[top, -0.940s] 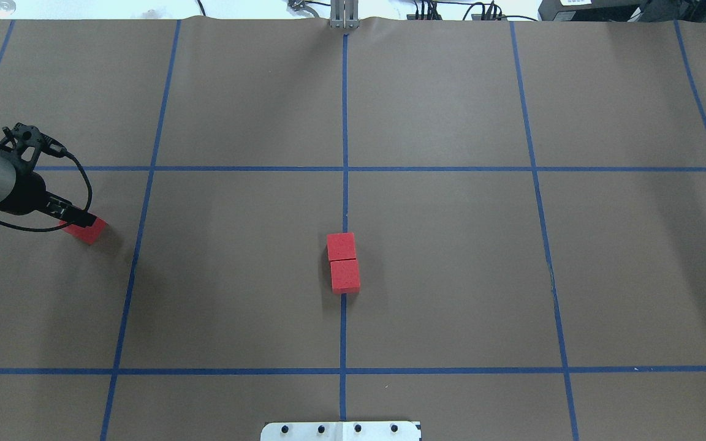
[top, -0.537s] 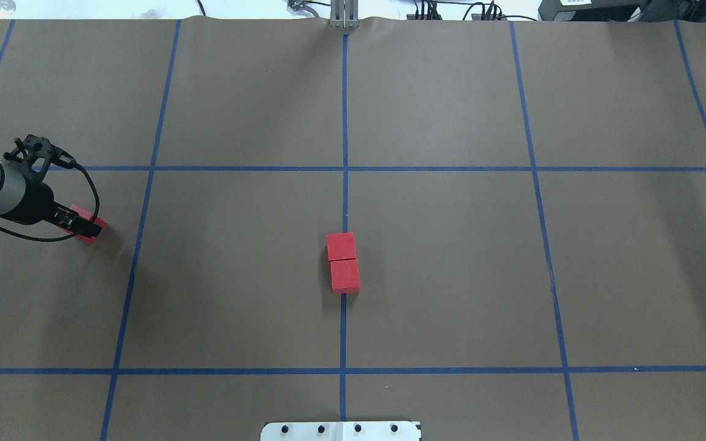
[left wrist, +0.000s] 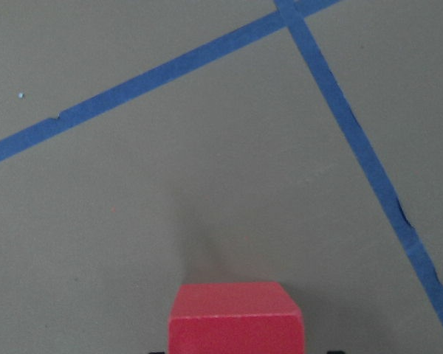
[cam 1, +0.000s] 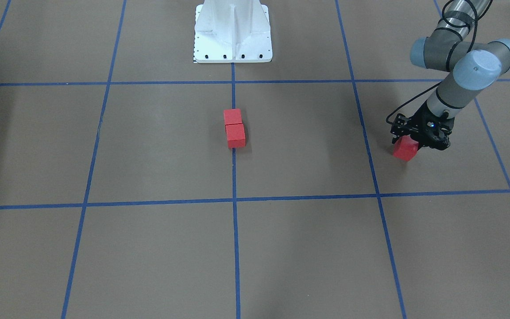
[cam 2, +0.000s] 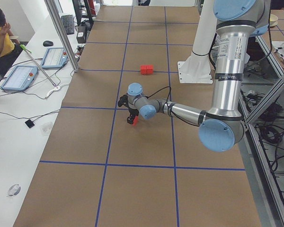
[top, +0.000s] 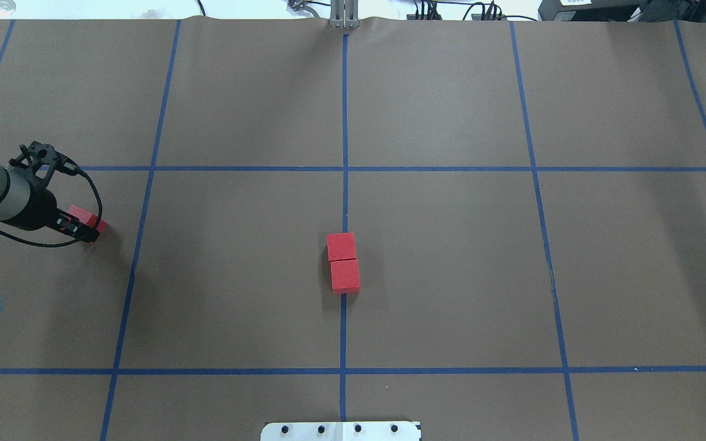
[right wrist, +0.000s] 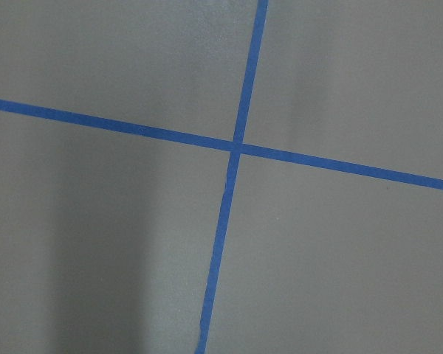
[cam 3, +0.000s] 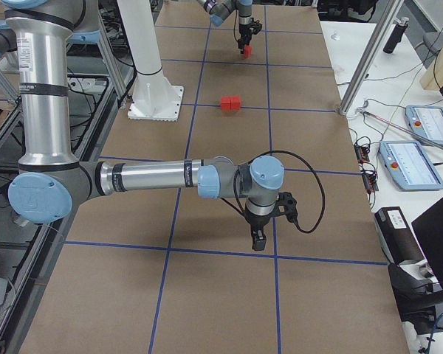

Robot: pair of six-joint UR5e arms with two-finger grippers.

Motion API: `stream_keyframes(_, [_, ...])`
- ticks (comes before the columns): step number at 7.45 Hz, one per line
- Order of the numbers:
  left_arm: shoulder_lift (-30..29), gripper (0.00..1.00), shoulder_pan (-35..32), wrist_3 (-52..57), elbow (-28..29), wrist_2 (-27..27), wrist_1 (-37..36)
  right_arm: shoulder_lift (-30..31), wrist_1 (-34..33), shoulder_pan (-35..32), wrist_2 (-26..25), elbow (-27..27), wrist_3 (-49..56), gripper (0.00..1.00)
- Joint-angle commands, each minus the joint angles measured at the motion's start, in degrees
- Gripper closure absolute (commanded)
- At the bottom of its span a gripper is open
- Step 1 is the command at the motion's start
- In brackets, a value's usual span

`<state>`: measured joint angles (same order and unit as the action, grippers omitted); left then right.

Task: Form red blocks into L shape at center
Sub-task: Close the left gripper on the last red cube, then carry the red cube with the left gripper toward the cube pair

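Two red blocks (top: 341,246) (top: 345,275) lie end to end, touching, on the vertical blue line at the center (top: 344,208); the front-facing view shows the same pair (cam 1: 232,116) (cam 1: 235,135). A third red block (top: 80,215) (cam 1: 404,148) sits far out on my left side at table level. My left gripper (top: 82,225) (cam 1: 411,142) is down over it, a finger on either side, not yet tight. In the left wrist view this block (left wrist: 236,317) fills the bottom middle. My right gripper (cam 3: 257,240) hangs over bare paper on the far right; I cannot tell whether it is open or shut.
The white base plate (top: 341,431) (cam 1: 233,31) lies at the table's near edge, in front of the pair. Blue tape lines grid the brown paper. A side table with control tablets (cam 2: 19,77) and a seated person (cam 2: 0,33) flanks the far long edge.
My left arm has come down over the outlying red block, and its fingers now straddle it. The block pair at the center has not moved.
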<state>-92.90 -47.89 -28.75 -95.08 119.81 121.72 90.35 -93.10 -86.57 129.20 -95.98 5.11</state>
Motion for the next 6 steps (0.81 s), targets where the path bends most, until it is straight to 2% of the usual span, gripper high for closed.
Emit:
stream_keyframes(1, [-0.4,0.71,0.1,0.3,-0.5,0.1,-1.7,-0.1,-0.1,0.0,0.0,0.0,0.0,0.01])
stream_keyframes(2, [-2.3,0.84,0.1,0.6,-0.8,0.1,-1.8,-0.1,0.0,0.0,0.0,0.0,0.0,0.01])
stream_keyframes(4, [-7.9,1.00,0.3,3.4,-0.7,0.1,-2.0,-0.1,0.0,0.0,0.0,0.0,0.0,0.01])
stream_keyframes(6, [-14.7,1.00,1.1,8.8,-1.1,0.1,-6.8,-0.1,0.0,0.0,-0.1,0.0,0.0,0.01])
